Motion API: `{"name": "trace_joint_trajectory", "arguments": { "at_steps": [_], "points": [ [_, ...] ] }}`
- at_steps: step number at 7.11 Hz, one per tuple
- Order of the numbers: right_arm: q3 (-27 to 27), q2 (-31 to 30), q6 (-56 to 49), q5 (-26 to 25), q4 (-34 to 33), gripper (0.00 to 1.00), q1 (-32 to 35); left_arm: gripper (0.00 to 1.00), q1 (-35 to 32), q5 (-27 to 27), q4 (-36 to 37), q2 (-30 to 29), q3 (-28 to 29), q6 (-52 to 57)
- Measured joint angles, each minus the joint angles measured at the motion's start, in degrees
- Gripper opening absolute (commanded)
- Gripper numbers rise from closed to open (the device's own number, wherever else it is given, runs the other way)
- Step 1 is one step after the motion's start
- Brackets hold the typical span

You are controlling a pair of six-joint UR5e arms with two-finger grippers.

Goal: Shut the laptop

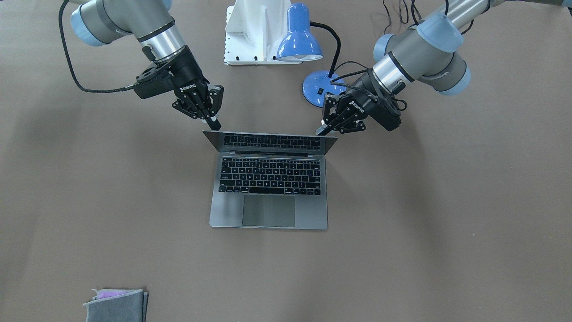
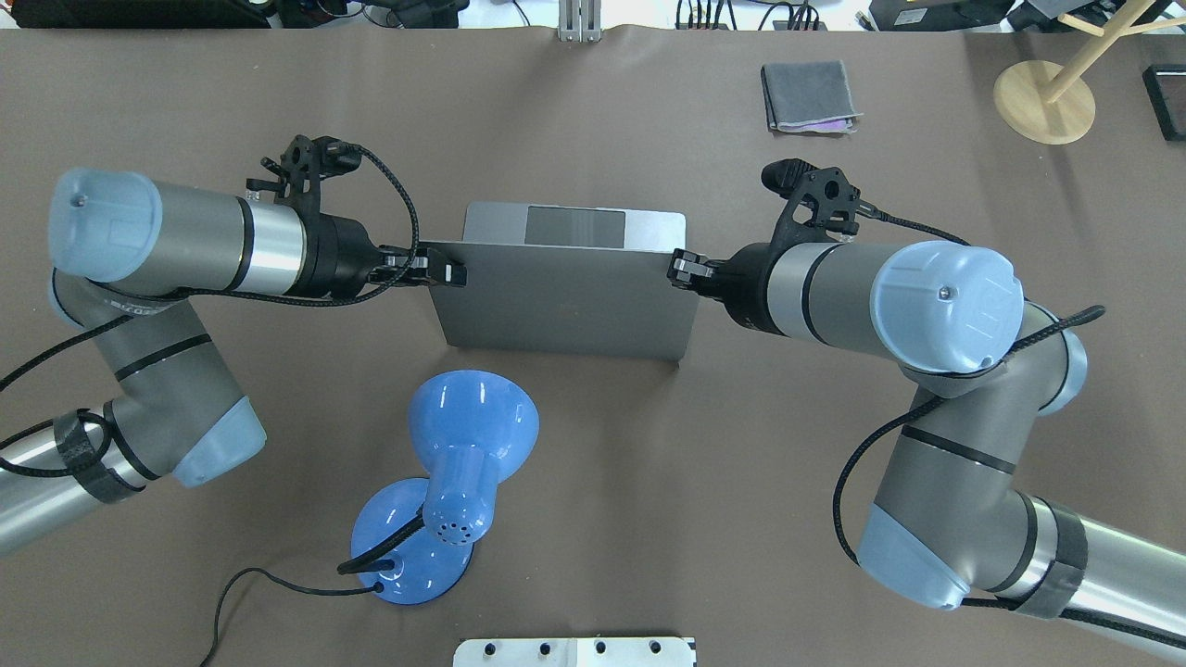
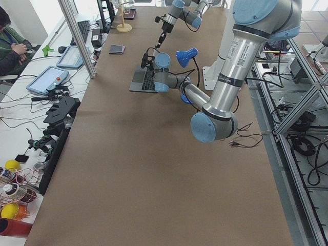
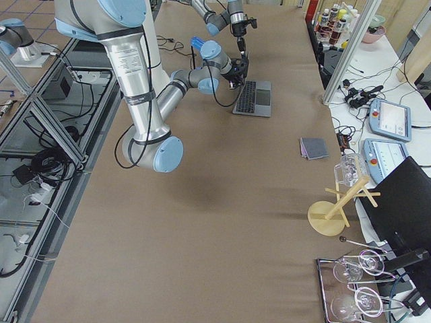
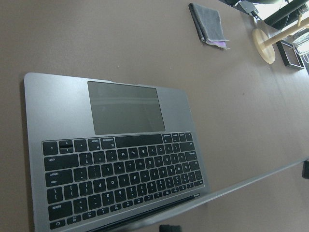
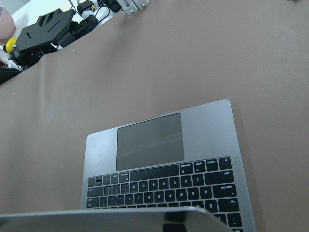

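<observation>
The space-grey laptop [image 1: 268, 212] lies in the middle of the table, open, with its lid standing roughly upright and the dark screen mirroring the keyboard. The back of the lid shows in the overhead view [image 2: 565, 306]. My left gripper [image 1: 323, 130] is shut, its tip at the lid's top corner on my left side [image 2: 451, 274]. My right gripper [image 1: 215, 124] is shut, its tip at the other top corner [image 2: 679, 267]. Both wrist views look over the lid's edge onto the keyboard and trackpad [image 5: 123, 106] [image 6: 149, 140]; the fingers are hidden there.
A blue desk lamp [image 1: 298, 40] stands just behind the laptop on the robot's side [image 2: 468, 435], close to my left arm. A folded grey cloth [image 1: 116, 305] lies at the far table edge [image 2: 806, 94]. A wooden stand [image 2: 1042, 102] is at the far right.
</observation>
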Motion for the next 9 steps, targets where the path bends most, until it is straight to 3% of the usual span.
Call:
{"name": "trace_joint_trajectory", "arguments": {
  "at_steps": [2, 9],
  "points": [
    [-1.8, 1.3, -0.1, 0.0, 0.0, 0.0, 1.0, 0.0, -1.2, 0.6, 0.0, -1.8, 2.6, 0.1],
    [-18.8, 11.8, 0.0, -0.3, 0.4, 0.0, 4.3, 0.0, -1.3, 7.5, -0.3, -8.2, 15.3, 1.0]
  ]
}}
